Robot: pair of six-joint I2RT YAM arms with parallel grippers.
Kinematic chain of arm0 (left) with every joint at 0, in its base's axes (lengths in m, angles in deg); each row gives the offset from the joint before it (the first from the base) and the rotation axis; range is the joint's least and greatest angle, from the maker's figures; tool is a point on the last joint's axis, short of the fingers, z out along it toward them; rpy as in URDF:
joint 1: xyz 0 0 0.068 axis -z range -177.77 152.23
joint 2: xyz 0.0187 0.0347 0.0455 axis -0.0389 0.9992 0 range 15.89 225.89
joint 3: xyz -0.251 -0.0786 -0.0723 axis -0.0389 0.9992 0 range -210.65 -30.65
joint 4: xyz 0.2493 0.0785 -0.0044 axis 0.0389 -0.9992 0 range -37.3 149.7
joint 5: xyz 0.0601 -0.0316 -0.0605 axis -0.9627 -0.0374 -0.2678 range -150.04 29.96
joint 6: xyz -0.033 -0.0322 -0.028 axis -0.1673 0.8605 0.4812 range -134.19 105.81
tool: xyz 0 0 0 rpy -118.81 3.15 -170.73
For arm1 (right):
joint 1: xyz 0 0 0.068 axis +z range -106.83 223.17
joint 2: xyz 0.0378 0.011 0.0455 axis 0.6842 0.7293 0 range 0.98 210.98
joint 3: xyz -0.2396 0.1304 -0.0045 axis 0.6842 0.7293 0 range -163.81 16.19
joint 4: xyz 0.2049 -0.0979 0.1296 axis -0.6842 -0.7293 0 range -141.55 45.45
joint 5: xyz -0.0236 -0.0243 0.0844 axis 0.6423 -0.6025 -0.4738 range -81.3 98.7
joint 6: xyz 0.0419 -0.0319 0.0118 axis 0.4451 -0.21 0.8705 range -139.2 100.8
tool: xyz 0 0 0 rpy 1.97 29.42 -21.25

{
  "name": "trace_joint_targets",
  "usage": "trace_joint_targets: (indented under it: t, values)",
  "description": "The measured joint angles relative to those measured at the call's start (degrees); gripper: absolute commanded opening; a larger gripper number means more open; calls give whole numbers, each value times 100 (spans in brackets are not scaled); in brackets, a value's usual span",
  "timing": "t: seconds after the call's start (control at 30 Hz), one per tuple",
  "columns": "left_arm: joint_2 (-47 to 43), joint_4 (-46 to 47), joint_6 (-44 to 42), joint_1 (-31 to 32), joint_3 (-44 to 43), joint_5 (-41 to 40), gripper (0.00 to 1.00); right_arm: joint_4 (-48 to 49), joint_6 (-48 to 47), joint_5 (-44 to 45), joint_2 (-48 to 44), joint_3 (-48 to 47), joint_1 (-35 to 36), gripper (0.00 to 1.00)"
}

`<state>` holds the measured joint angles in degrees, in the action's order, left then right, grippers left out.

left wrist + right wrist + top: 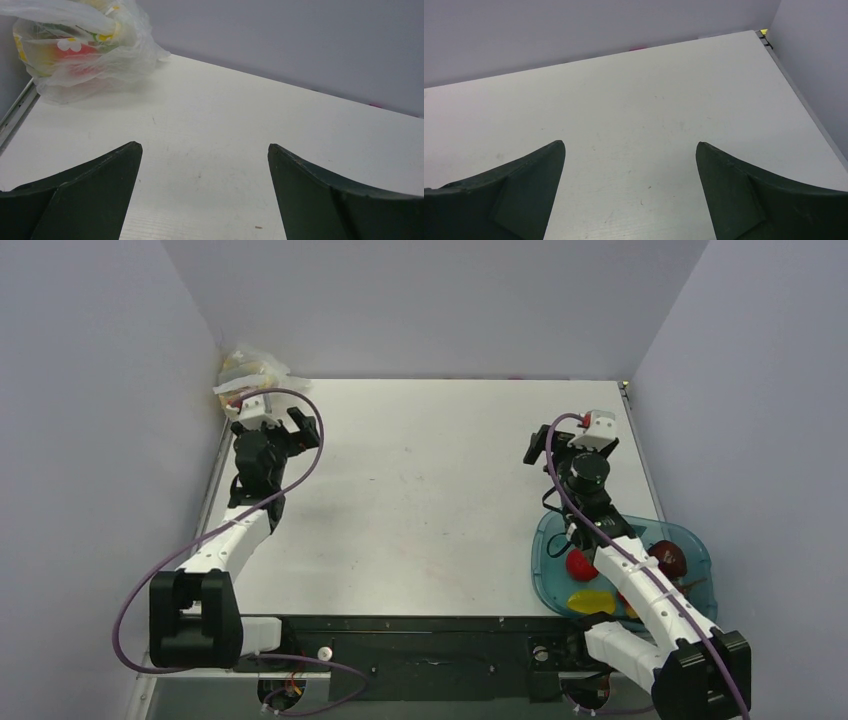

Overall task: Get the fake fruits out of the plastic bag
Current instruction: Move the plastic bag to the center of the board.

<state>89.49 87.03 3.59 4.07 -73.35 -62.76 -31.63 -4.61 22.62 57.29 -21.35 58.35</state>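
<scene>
Top external: one plastic bag (pixel 248 376), one tray (pixel 546 540), several fake fruits (pixel 580 564) showing; left gripper (pixel 204 146), right gripper (pixel 630 144) gape.

A flat white bench (pixel 420 490) spans the scene, and a rigid teal translucent plastic tray (pixel 547 570) sits at its near right corner.

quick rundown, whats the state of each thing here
plastic bag: crumpled in the far-left corner, fruits inside
left gripper: open, empty, facing the bag
right gripper: open, empty
teal tray: partly under the right arm, holds several fruits, including a red fruit, a yellow fruit and a dark red fruit
</scene>
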Motion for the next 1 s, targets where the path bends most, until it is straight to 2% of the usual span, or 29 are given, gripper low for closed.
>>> trace_joint_targets:
  t: [0.2,0.4,0.5,0.77,1.0]
  values:
    - [328,94,57,-85,181,-260,97,-428,-15,17,286,-452,332,99]
    - [1276,286,660,-726,-15,-291,96,-654,-22,-127,302,-627,354,97]
    - [1980,258,820,-839,-531,-328,96,-774,-39,-286,365,-699,407,99]
    - [4074,522,1228,-885,-2986,-284,96,-1012,-57,-546,369,-774,505,100]
    - [5184,433,1488,-905,-4041,-1003,96,-1182,-153,-546,487,-1058,643,100]
